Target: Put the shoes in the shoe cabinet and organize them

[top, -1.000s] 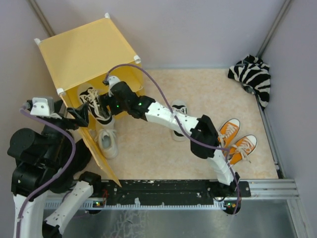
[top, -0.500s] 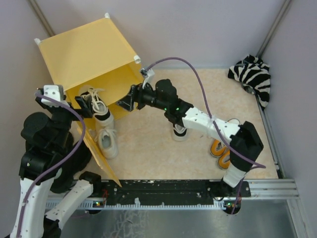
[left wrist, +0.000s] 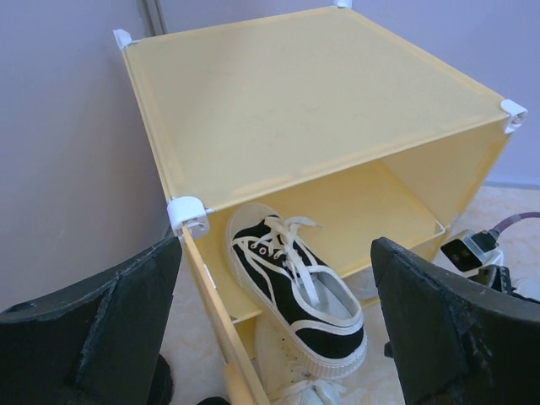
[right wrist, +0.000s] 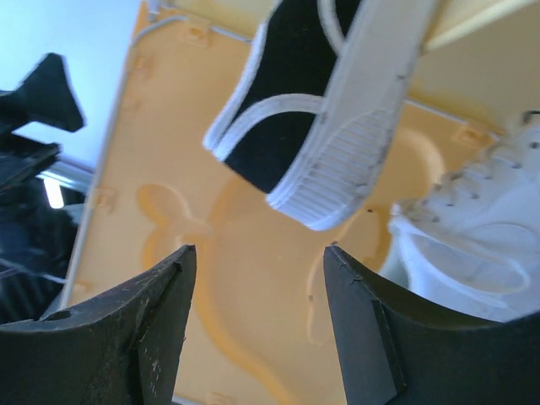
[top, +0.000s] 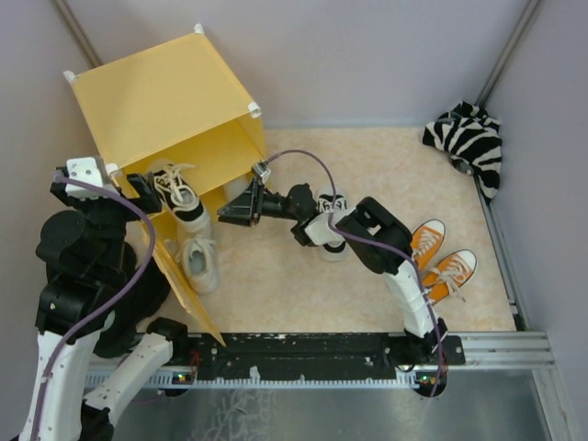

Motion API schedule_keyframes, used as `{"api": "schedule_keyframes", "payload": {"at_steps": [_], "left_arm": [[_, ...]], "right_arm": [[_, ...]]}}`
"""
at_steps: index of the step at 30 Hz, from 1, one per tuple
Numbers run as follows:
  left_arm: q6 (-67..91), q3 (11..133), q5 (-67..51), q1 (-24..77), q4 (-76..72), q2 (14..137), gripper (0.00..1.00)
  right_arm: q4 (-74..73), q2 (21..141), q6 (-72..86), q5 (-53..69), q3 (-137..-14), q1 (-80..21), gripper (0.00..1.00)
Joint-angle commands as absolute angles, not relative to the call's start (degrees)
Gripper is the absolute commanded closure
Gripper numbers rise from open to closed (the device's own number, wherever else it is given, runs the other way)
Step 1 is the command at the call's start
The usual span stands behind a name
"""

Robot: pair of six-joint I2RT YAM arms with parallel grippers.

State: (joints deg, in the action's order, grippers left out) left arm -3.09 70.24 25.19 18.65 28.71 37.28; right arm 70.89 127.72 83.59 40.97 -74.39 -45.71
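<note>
The yellow shoe cabinet (top: 156, 96) stands at the far left with its embossed door (top: 184, 294) swung open. A black-and-white shoe (top: 180, 197) lies on the inner shelf with its heel sticking out over the edge; it also shows in the left wrist view (left wrist: 295, 291). A white shoe (top: 197, 262) lies below it by the door. My right gripper (top: 230, 211) is open and empty, just right of the shelf's mouth, facing the door (right wrist: 228, 287). My left gripper (left wrist: 277, 246) is open and empty above the shelf shoe. A second black-and-white shoe (top: 333, 241) is partly hidden under my right arm.
An orange pair (top: 439, 259) lies at the right on the beige floor. A zebra-striped cloth bundle (top: 470, 142) sits in the far right corner. Grey walls close in both sides and the back. The open door leans out toward my left arm's base.
My right gripper has let go of the black-and-white shoe on the shelf and drawn back to the right and down. The shoe stays on the shelf. My left arm shifted slightly.
</note>
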Motion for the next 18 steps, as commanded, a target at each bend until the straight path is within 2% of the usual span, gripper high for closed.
{"api": "schedule_keyframes", "payload": {"at_steps": [1, 8, 12, 18], "left_arm": [[-3.4, 70.1, 27.7, 18.8, 28.3, 36.6, 0.01], [-3.6, 67.8, 27.2, 18.8, 27.5, 34.6, 0.01], [-4.2, 67.3, 27.5, 18.8, 27.5, 34.0, 0.01], [-2.8, 67.2, 26.1, 18.8, 27.1, 34.4, 0.01]], "right_arm": [[87.3, 126.2, 92.8, 42.5, -77.6, -46.0, 0.37], [81.6, 127.3, 90.8, 42.5, -77.4, -47.6, 0.34], [77.3, 127.3, 89.3, 41.3, -76.9, -48.7, 0.27], [67.9, 128.0, 85.2, 40.4, -81.1, -48.9, 0.24]]}}
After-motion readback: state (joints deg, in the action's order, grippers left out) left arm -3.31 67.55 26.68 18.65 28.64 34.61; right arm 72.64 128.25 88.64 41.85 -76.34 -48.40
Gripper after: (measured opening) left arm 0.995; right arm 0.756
